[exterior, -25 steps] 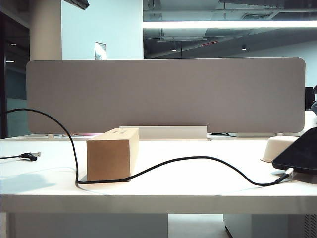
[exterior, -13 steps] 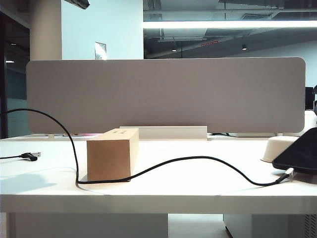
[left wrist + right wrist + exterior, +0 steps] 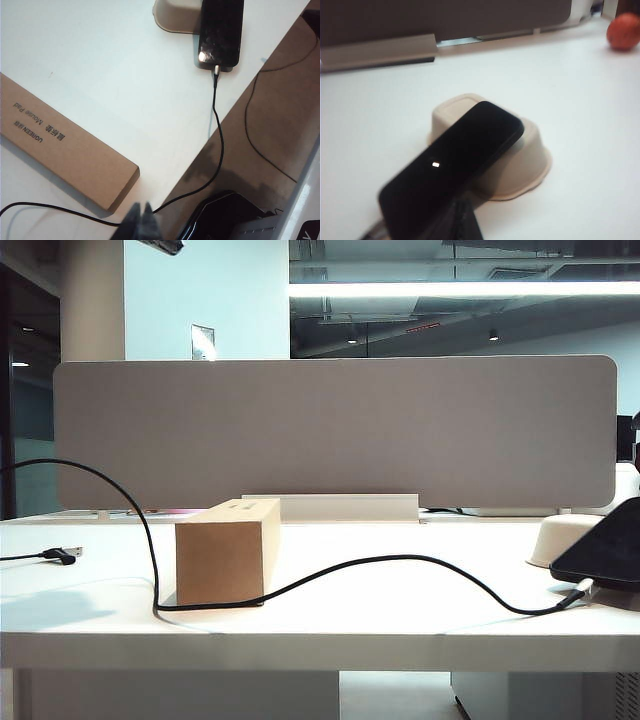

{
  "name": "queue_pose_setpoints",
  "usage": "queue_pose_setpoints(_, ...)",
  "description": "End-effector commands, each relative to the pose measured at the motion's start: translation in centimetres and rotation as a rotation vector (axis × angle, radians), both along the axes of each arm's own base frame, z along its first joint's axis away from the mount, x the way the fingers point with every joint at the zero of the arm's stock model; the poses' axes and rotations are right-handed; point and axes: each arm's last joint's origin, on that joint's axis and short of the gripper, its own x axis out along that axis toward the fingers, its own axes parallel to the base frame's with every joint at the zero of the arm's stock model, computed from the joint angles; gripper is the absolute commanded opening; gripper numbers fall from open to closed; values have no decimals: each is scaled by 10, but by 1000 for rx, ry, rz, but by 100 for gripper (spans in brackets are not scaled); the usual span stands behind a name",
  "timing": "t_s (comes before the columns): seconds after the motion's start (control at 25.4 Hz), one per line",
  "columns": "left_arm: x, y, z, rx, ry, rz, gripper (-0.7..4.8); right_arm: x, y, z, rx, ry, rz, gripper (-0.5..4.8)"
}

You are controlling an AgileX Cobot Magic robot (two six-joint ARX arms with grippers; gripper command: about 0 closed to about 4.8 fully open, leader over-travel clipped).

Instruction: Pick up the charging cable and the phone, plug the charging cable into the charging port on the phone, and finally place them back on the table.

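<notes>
The phone [image 3: 607, 548] leans with its screen up on an upturned beige bowl [image 3: 560, 537] at the right end of the table [image 3: 400, 625]. The charging cable [image 3: 400, 558] runs from beside the cardboard box to the phone, and its silvery plug [image 3: 216, 70] meets the phone's [image 3: 220, 35] short edge, hiding the charging port. My left gripper [image 3: 142, 221] hangs shut and empty high above the table's front edge, with the cable [image 3: 222, 150] passing below it. My right gripper [image 3: 461, 220] is shut just in front of the phone's [image 3: 455, 165] lower end. Neither gripper shows in the exterior view.
A cardboard box [image 3: 225, 552] stands left of centre. A black plug with a silver tip [image 3: 62, 556] lies at the far left. The grey divider [image 3: 330, 430] closes the back. A reddish ball [image 3: 623, 31] sits far beyond the bowl [image 3: 530, 155].
</notes>
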Motion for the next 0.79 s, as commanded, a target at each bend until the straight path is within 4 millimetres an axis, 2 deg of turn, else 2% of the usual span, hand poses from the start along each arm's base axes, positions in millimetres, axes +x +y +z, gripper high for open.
queue_pose_setpoints(0.04,0,0,2,-8,-16,-6,-6,0,0,0,-122,-4,8,-1)
queue_pose_setpoints(0.28,0,0,3,-10,-22,-5,-6,0,0,1,-121,-13,8,-1)
queue_pose_setpoints(0.55,11,-5,17,-95,-197,-7,-6,0,0,1,-121,-13,8,-1)
queue_pose_setpoints(0.79,11,-5,18,-101,-208,-6,-5,0,0,1,-121,-13,8,-1)
